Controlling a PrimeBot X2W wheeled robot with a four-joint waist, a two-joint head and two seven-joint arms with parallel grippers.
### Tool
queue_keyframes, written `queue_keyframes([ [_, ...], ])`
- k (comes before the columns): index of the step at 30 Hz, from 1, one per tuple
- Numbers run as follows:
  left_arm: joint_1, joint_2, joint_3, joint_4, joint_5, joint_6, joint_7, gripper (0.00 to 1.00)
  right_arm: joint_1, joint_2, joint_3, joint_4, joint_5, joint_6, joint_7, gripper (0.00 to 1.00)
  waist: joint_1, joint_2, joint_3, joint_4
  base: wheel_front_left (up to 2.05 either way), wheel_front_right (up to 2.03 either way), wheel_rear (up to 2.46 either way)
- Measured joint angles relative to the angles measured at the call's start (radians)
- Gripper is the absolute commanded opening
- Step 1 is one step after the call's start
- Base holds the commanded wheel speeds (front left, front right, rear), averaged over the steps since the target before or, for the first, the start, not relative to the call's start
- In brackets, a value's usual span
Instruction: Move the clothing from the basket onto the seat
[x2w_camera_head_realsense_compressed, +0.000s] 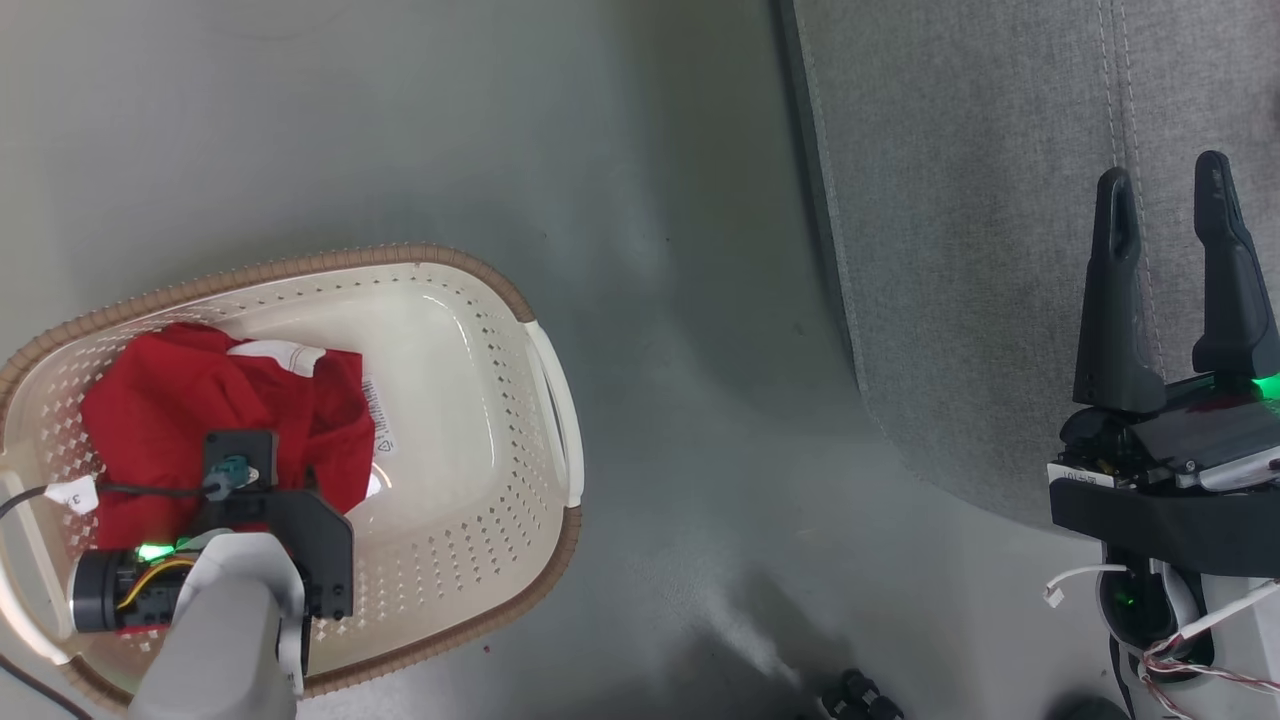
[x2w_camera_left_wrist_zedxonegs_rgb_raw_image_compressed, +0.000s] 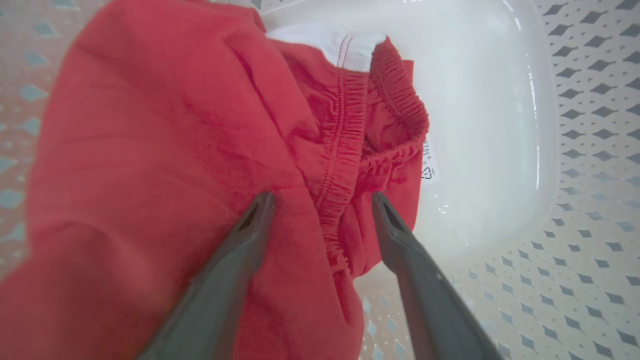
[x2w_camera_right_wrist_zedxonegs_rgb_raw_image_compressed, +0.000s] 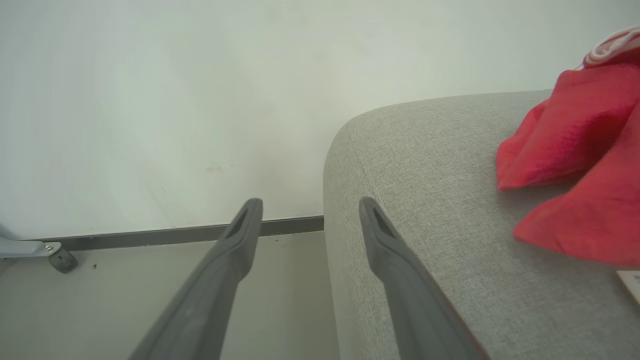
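Two tools, both spread. The left tool pointed down into the basket with its jaws wide apart. Its tips stood on either side of the gathered elastic waistband of a red garment. Whether the tips touched the cloth could not be told, and nothing was pinched. The garment lay bunched in the left half of the basket, with white trim at its top and a white printed tag at its right edge. The basket stood on the grey floor, with a strip of floor between it and the seat.

The right tool hovered over the seat near its rounded edge, fingers parted, holding nothing. In the right wrist view, a second red piece with white trim lay on the seat cushion, right of that tool and apart from it.
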Motion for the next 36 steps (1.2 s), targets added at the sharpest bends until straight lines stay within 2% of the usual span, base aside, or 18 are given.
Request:
queue_keyframes([
  [7,-0.033,-0.001,0.023,0.059,0.017,0.0,0.038,1.0,0.0,0.002,0.0,0.0,0.0,0.006,-0.001,1.0,0.0,0.0,0.009,0.001,0.0,0.0,0.0],
  [8,-0.045,-0.001,0.032,0.077,0.018,0.0,0.048,0.93,-0.002,0.004,0.0,0.0,0.006,0.009,-0.001,1.0,-0.0001,0.0,0.011,0.002,0.0,0.0,0.0],
  [9,-0.049,-0.002,0.035,0.083,0.018,0.0,0.05,0.4,-0.003,0.004,0.0,0.0,0.007,0.009,-0.001,1.0,0.0,-0.0001,0.012,0.002,0.0,0.0,0.0],
  [10,-0.052,-0.002,0.035,0.088,0.025,0.0,0.051,0.01,-0.004,0.005,0.0,0.001,0.007,0.009,-0.001,1.0,0.0,0.0,0.013,0.002,0.0,0.0,0.0],
  [23,-0.067,-0.035,0.042,0.135,0.057,0.0,0.036,0.0,-0.02,0.006,-0.012,0.034,0.007,0.018,-0.006,1.0,-0.0001,-0.0002,-0.007,0.014,0.0,0.0,0.0],
  [30,-0.088,-0.086,0.045,0.13,0.052,0.0,-0.03,0.0,-0.019,0.002,-0.018,0.07,0.005,0.024,-0.008,1.0,-0.0001,-0.0002,-0.054,0.035,0.0,0.0,0.0],
  [36,-0.085,-0.099,0.047,0.118,0.035,0.0,-0.093,0.0,-0.016,-0.001,-0.018,0.098,-0.008,0.027,-0.008,1.0,-0.0001,-0.0002,-0.107,0.055,0.0,0.0,0.0],
])
